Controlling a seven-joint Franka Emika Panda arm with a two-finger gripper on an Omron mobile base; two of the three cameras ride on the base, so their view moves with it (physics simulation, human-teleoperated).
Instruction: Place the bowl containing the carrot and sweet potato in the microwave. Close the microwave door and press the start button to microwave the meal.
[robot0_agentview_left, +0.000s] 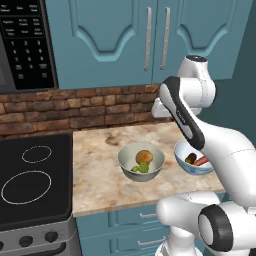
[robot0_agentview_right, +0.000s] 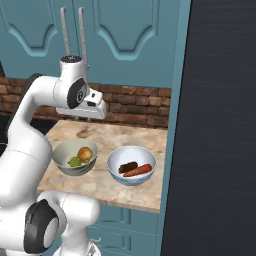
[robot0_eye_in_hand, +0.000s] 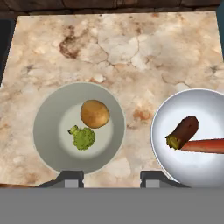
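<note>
Right, from the left base view your target, the bowl (robot0_agentview_left: 194, 161), sits on the worktop (robot0_agentview_left: 100, 175) just to the right of the plain grey bowl (robot0_agentview_left: 141, 162), half hidden behind the arm. You can make out the carrot (robot0_agentview_left: 201, 161) and the sweet potato (robot0_agentview_left: 190, 159) inside it. The microwave (robot0_agentview_left: 25, 45) hangs up and well to the left of the grey bowl, keypad showing.

Over to the right base view: the bowl (robot0_agentview_right: 131, 165) shows in full now, right of the grey bowl (robot0_agentview_right: 75, 157), near the worktop's front edge, with the carrot (robot0_agentview_right: 137, 171) and sweet potato (robot0_agentview_right: 128, 167) lying side by side. The hand hangs above and behind the grey bowl.

Now the hand view: the claw (robot0_eye_in_hand: 111, 178) hovers spread wide and empty, its left fingertip at the grey bowl's (robot0_eye_in_hand: 48, 127) near rim and its right one near the target bowl's, so you are lined up on the gap between them. The bowl (robot0_eye_in_hand: 192, 166) lies just right of it, not touching.

Handling, as I judge it: glazed porcelain is rigid, slick and chippable, fairly heavy for a pinch. Take the rim wall, one finger inside and one outside, away from the vegetables. Keep it level, because the carrot (robot0_eye_in_hand: 203, 145) and sweet potato (robot0_eye_in_hand: 183, 131) lie loose and will roll.
</note>
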